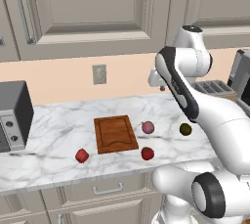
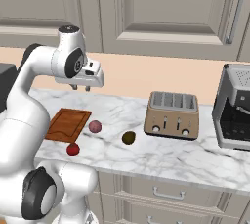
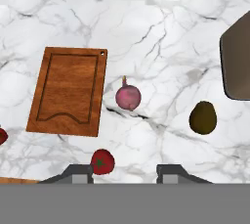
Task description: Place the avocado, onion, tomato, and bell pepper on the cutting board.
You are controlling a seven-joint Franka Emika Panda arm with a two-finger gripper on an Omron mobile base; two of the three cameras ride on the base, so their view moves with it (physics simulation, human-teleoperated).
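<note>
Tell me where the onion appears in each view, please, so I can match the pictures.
Left base view: the onion lies just right of the cutting board, near center.
Right base view: the onion lies left of center, right of the cutting board.
Hand view: the onion lies at center, right of the cutting board.
Shared landmark: the cutting board.

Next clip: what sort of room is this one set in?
A home-style kitchen, rendered. A marble counter runs under panelled wall cabinets, with a toaster standing on it and a wooden cutting board lying among loose vegetables.
</note>
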